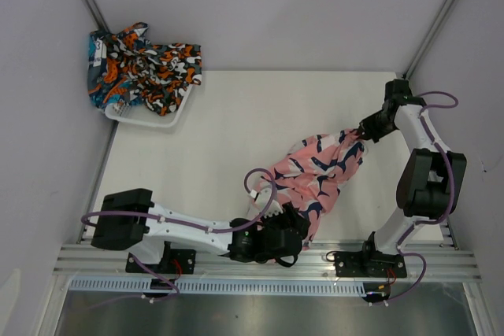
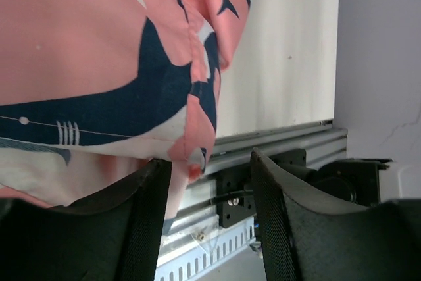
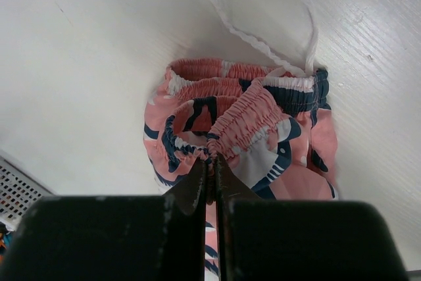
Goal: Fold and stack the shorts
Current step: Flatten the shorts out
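The pink shorts with navy-white shapes hang stretched between my two arms over the table's right half. My right gripper is shut on their gathered elastic waistband and holds it off the table; the right wrist view shows the gripper pinching the band, with a white drawstring loop lying above it. My left gripper is open at the shorts' lower edge near the table's front. In the left wrist view the gripper has the pink hem hanging against its left finger.
A white mesh basket at the back left corner holds the teal-navy shorts and the black orange-white shorts, both crumpled. The aluminium rail with both arm bases runs along the front edge. Grey walls close in both sides.
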